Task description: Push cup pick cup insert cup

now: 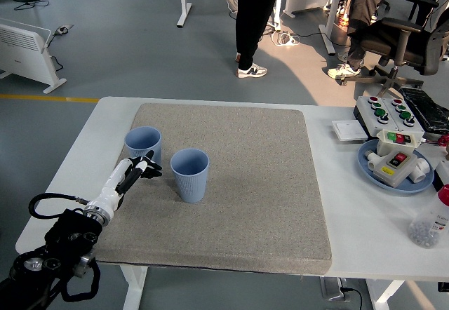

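The robot's left hand point(135, 171) reaches in low over the grey mat point(238, 205), fingers extended and relaxed, holding nothing. Its fingertips touch the near side of one blue cup point(143, 146), which stands upright just beyond them. A second blue cup point(189, 175) stands upright just to the hand's right, apart from the first.

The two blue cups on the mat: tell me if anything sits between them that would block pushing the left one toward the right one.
Nothing visible does. Only bare gray mat lies between the left cup and the right cup. The left robot hand sits at the left cup's near side, not in the gap.
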Robot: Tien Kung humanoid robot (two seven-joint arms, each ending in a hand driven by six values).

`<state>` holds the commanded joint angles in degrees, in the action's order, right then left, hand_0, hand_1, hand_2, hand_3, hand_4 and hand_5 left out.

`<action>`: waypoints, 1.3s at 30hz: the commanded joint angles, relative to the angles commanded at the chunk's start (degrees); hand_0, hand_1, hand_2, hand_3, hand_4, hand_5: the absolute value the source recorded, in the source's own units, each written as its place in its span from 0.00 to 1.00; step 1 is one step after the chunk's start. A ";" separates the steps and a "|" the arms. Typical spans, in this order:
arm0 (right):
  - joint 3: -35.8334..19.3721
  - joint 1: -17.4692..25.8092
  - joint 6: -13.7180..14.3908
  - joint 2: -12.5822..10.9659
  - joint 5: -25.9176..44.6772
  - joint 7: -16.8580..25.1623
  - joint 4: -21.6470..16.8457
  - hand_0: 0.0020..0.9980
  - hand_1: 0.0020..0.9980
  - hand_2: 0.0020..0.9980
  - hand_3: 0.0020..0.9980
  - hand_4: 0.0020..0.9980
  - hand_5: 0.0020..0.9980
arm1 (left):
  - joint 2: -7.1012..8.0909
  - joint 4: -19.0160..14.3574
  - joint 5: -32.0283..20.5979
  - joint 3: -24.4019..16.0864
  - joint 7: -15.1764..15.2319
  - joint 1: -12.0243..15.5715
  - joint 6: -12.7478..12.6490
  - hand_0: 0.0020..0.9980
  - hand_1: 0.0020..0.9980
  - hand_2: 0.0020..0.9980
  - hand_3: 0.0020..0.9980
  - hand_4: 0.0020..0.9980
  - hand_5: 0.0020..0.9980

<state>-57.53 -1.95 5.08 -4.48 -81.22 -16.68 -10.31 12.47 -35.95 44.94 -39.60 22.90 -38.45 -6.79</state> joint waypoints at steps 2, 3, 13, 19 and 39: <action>0.15 0.11 0.04 0.04 0.19 -0.01 0.00 0.53 0.55 0.51 0.60 0.19 1.00 | -0.21 0.15 -0.22 -0.05 0.01 0.07 -0.32 0.67 0.58 0.47 0.43 0.64 1.00; 0.18 0.15 0.05 0.05 0.19 -0.03 0.00 0.53 0.55 0.51 0.60 0.19 1.00 | -0.25 -0.06 -0.03 -0.24 -0.02 0.28 -0.54 0.67 0.58 0.47 0.43 0.64 1.00; 0.40 0.34 0.18 -0.09 0.88 0.01 0.00 0.53 0.55 0.51 0.60 0.19 1.00 | 1.90 -10.05 9.36 -9.39 -2.37 6.70 -2.11 0.65 0.57 0.48 0.44 0.63 1.00; 0.37 0.45 0.38 -0.22 1.22 0.09 0.00 0.53 0.55 0.51 0.60 0.19 1.00 | 4.30 -18.64 17.37 -17.08 -4.48 11.53 -5.22 0.51 0.55 0.48 0.45 0.64 1.00; 2.09 0.57 0.26 -0.23 3.48 0.13 0.00 0.53 0.55 0.51 0.60 0.19 1.00 | 13.25 -35.43 56.11 -11.61 -20.31 -4.58 17.53 0.91 0.95 1.00 0.93 0.97 0.48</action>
<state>-55.44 -1.38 5.34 -4.71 -77.73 -16.55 -10.31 25.72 -71.38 101.06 -51.20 2.59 -43.03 10.73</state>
